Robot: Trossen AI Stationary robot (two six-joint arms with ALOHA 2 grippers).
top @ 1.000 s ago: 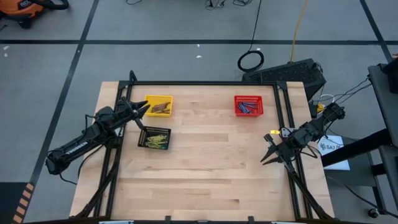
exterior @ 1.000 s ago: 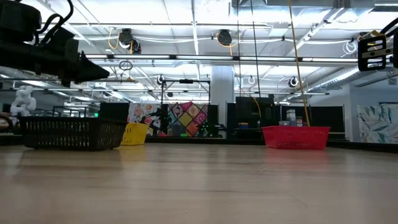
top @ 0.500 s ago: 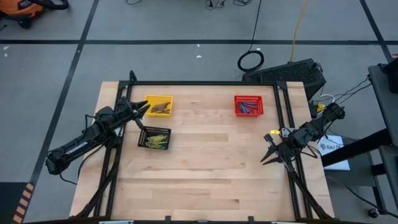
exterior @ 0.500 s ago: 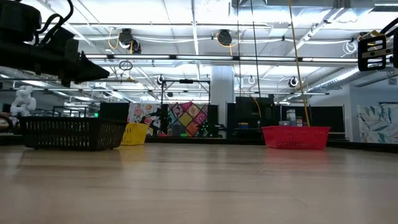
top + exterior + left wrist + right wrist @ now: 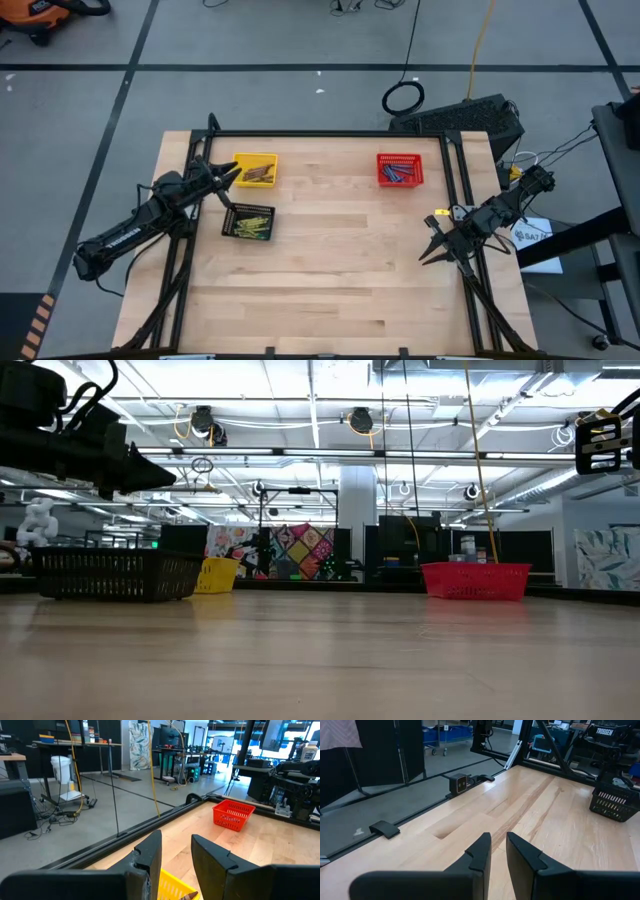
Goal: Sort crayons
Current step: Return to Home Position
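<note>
Three mesh baskets stand on the wooden table. The yellow basket holds brown crayons. The black basket holds yellow-green crayons. The red basket holds blue-grey crayons. My left gripper is open and empty. It hovers at the yellow basket's left edge, above the table, and points toward the table's right; a brown crayon tip shows below its fingers. My right gripper is open by a narrow gap and empty. It hangs above the table near the right edge.
A black frame rail runs along the table's far edge and down both sides. Bare wood fills the middle and near part of the table. In the low view the baskets stand in a row: black, yellow, red.
</note>
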